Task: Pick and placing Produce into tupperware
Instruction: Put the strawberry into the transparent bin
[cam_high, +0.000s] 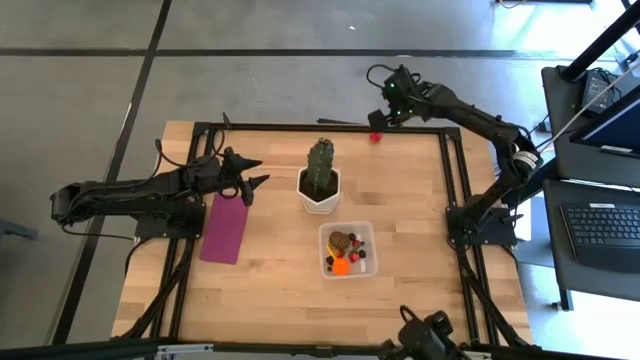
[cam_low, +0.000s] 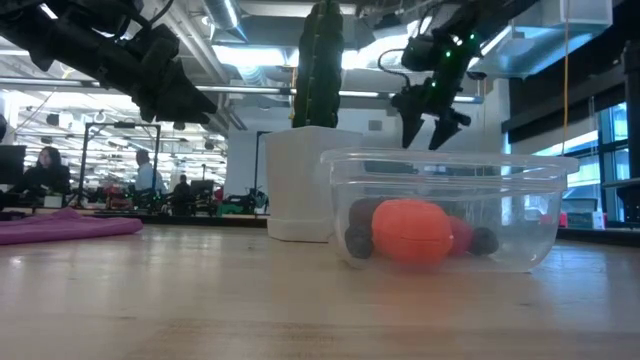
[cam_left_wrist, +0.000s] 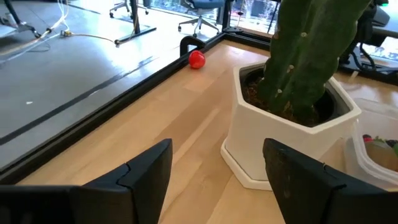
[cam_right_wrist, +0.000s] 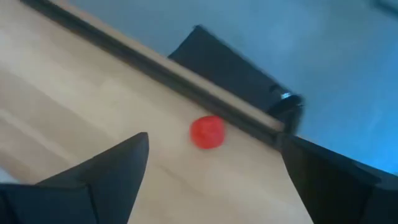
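While the left gripper (cam_high: 255, 172) is idling spread, the right gripper (cam_right_wrist: 211, 180) is hovering released, red ball (cam_right_wrist: 207, 132) lying just ahead between its fingers.

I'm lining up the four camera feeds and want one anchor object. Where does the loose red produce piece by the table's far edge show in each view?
High view: red produce piece at the far table edge, just under the right gripper.
Low view: not visible.
Left wrist view: far off beside the black frame rail, beyond the white cactus pot.
Right wrist view: centred between the open gripper's fingers.
Shared landmark: the black frame rail along that edge.
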